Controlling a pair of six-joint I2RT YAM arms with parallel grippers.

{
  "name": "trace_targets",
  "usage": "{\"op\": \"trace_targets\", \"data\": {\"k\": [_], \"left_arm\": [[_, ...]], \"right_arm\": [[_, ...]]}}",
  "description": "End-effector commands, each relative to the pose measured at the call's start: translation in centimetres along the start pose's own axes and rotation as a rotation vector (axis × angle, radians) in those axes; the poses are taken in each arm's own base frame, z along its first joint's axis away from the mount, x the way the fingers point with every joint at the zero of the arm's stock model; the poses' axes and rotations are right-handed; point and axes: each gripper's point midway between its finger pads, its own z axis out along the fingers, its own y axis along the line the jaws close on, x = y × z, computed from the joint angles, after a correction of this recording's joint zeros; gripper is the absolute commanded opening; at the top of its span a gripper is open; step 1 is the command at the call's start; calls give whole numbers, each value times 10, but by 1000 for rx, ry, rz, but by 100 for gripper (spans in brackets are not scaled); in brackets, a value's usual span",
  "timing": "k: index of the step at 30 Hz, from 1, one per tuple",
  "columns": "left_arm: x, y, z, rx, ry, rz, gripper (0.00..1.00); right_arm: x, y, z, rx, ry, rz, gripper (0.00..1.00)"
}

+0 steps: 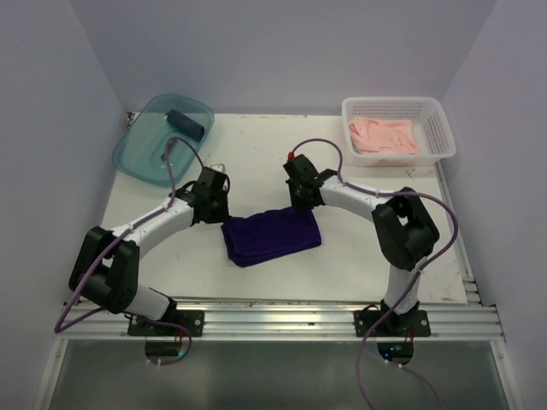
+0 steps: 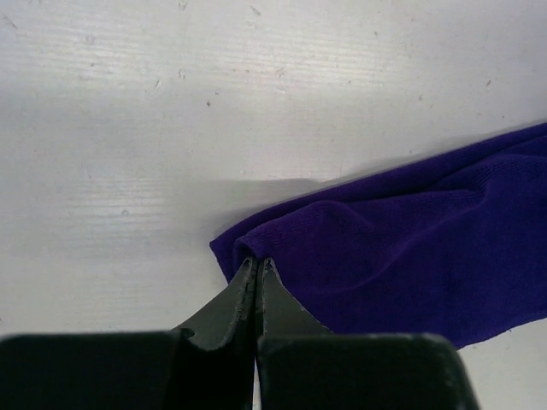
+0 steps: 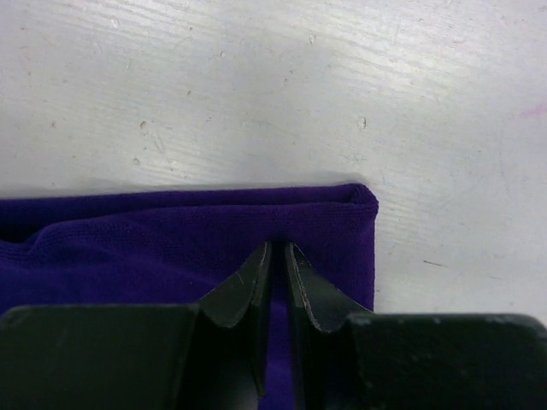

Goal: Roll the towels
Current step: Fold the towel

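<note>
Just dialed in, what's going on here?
Both arms are on the purple towel mid-table: the left hand is shut on its left corner, the right hand on the edge near its right corner. The dark towel lies rolled in the teal tray; the pink towel sits unrolled in the white basket.

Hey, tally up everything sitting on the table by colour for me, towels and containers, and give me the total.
purple towel: 1
dark blue towel: 1
pink towel: 1
teal tub: 1
white basket: 1
Total: 5
</note>
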Motion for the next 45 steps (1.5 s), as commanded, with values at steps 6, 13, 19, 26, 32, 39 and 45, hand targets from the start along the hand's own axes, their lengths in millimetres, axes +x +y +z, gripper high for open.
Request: {"op": "trace_targets", "data": {"k": [6,13,19,26,32,39,45], "left_arm": [[15,13,-1,-35,34,-17,32],[-7,6,-38,8,-70,-30,45],[4,-33,-44,147,-36,36,42],[69,-65,-24,263,154,90,36],[97,-48,10,169,279,116,33],[41,-60,50,79,195,139,33],[-28,-73,87,21,121,158,33]], "right_arm": [[-7,-1,17,14,23,-23,15],[15,-20,26,49,73,36,13],[54,-42,18,99,124,94,13],[123,-54,-12,62,182,233,12],[137,-67,-38,74,151,250,13],[156,-60,-45,34,177,240,12],[181,-12,-57,-49,175,190,12]]}}
